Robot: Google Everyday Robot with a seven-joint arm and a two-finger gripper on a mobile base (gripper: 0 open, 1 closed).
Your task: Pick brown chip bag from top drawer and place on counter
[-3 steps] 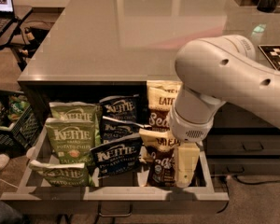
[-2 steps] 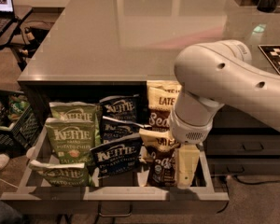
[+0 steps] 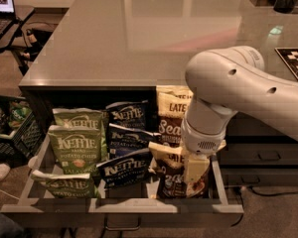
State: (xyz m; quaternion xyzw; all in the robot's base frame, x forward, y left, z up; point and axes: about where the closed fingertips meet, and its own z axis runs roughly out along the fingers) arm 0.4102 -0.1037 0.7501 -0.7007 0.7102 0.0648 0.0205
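Observation:
The top drawer (image 3: 119, 207) stands pulled open below the grey counter (image 3: 139, 38). Along its right side stand two brown Late July chip bags: one at the back (image 3: 171, 100) and one at the front (image 3: 170, 182). My gripper (image 3: 196, 171) hangs from the white arm (image 3: 238, 88) and reaches down into the drawer's right front part. It sits against the front brown bag and partly hides it. Whether it holds a bag does not show.
Green Kettle bags (image 3: 74, 143) fill the drawer's left side and navy Kettle bags (image 3: 126, 138) the middle. A black crate (image 3: 10, 123) and a laptop (image 3: 0, 4) are at the left. A checkered board (image 3: 295, 63) lies on the counter's right. Dark drawer fronts (image 3: 268, 155) are at the right.

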